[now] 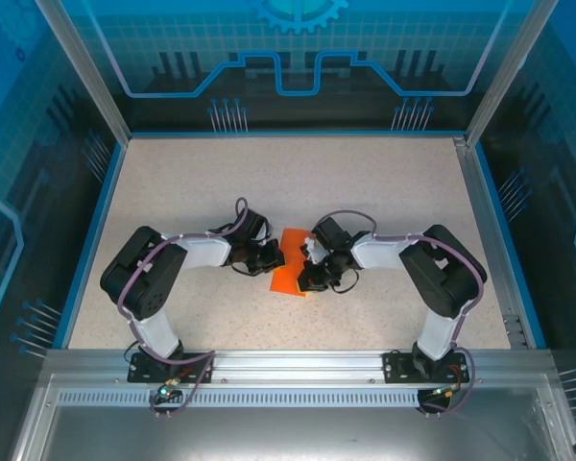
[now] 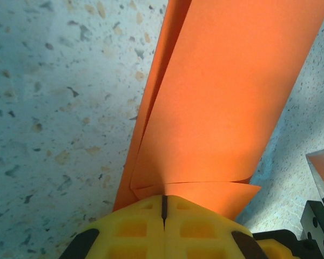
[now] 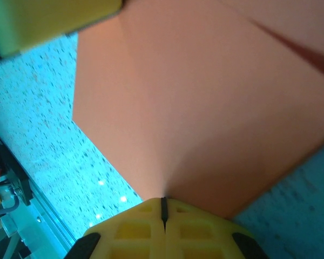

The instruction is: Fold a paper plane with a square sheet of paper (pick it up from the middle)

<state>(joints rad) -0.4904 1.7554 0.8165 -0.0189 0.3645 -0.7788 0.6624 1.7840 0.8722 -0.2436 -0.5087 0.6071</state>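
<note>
At centre, left claw [image 2: 163, 198] and right claw [image 3: 163, 200] clench the paper [image 1: 288, 254] — partly hidden.

The left arm [image 1: 154, 288] and right arm [image 1: 444, 279] have white shells between bulky black joint housings, on black bases bolted to the metal rail [image 1: 298, 363]. Greyish-purple cables [image 1: 123, 300] loop up along each from the rail. The left gripper [image 2: 163, 208] and right gripper [image 3: 163, 208] have yellow fingers [image 2: 134, 226] moulded with square pockets, black behind.
</note>
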